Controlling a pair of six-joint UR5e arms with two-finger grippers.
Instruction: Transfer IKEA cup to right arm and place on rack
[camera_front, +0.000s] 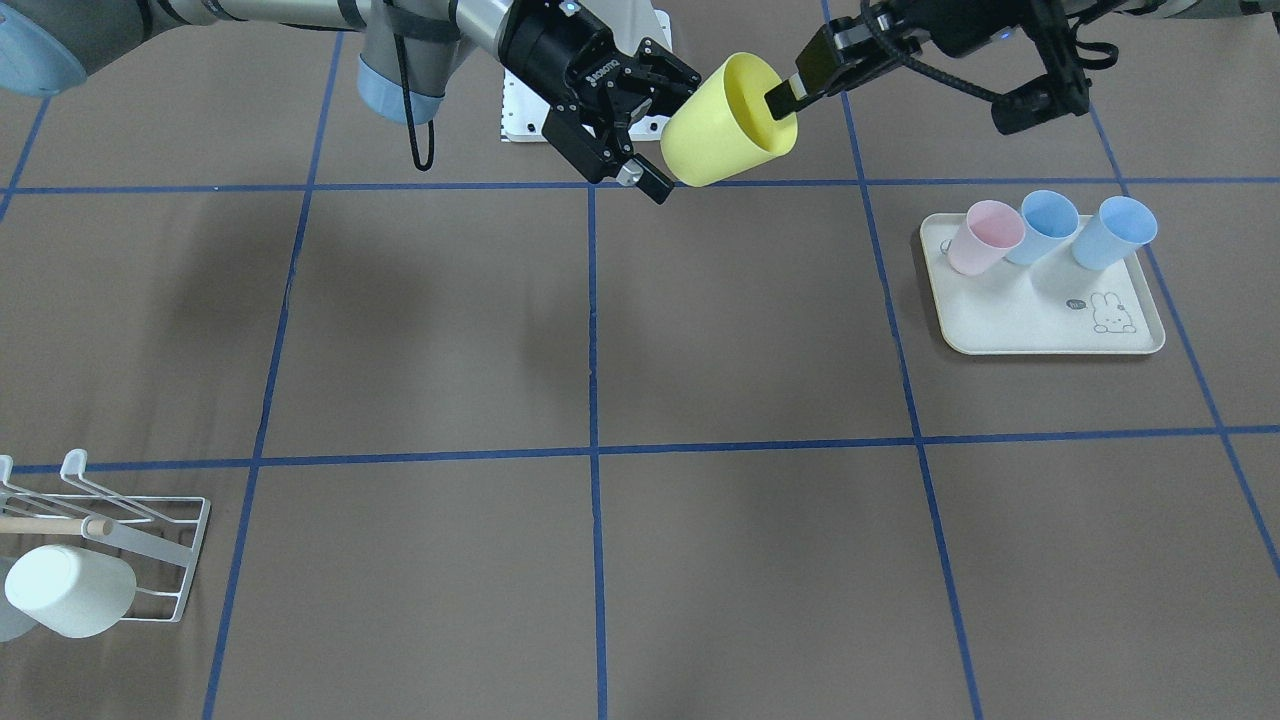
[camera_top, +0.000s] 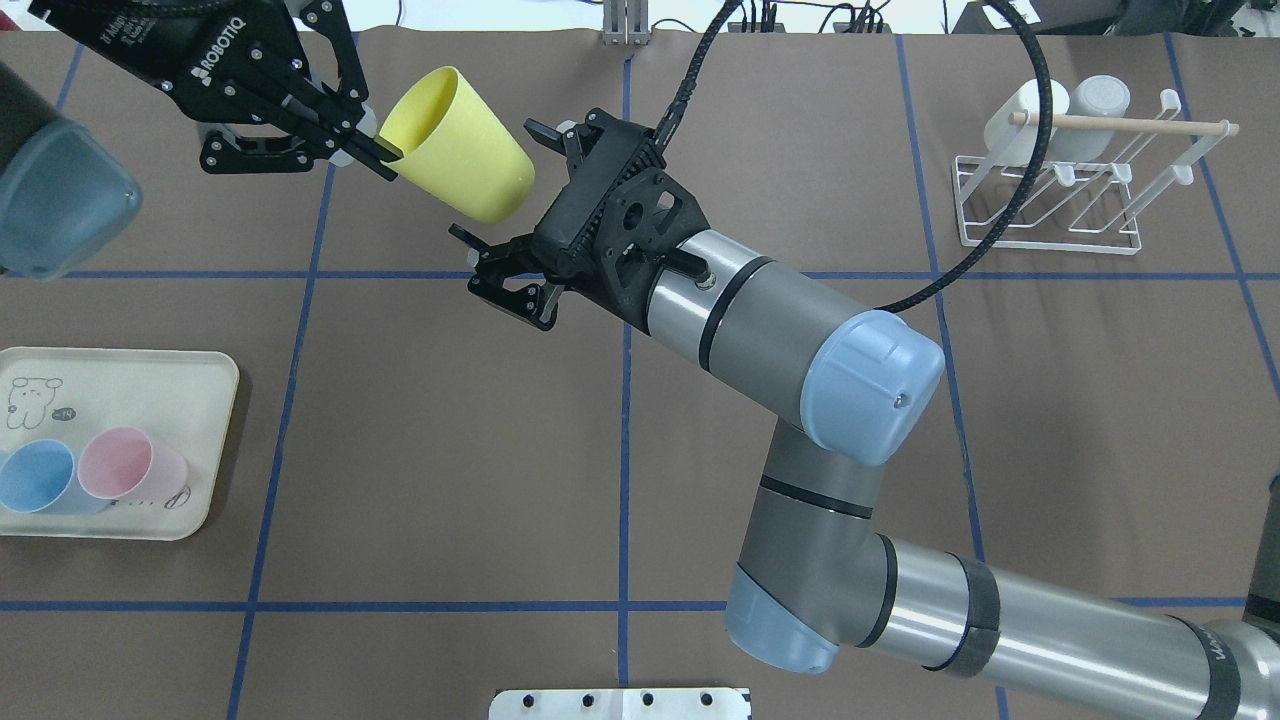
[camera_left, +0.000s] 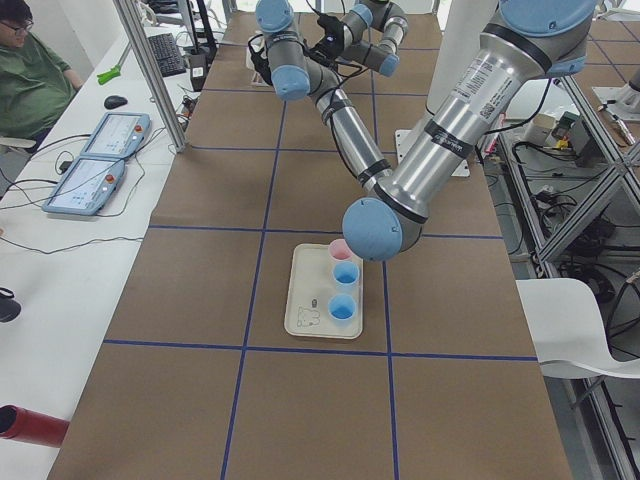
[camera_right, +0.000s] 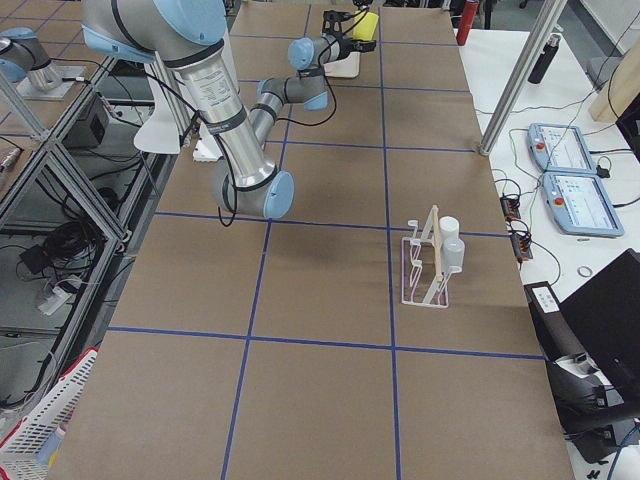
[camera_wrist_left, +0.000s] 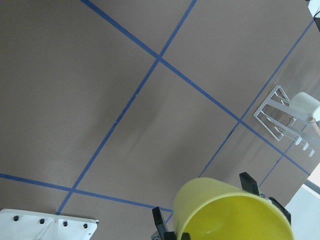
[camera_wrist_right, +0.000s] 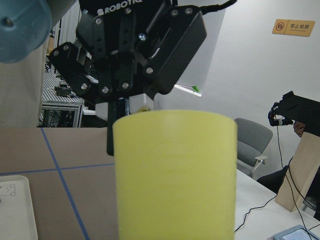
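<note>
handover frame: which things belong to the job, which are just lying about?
Job:
- yellow cup, held at its rim by the left end effector
- right end effector, open around the cup's base
- rack

Lying about:
- tray with a pink cup and two blue cups
- two white cups on the rack
- white plate at the table edge
</note>
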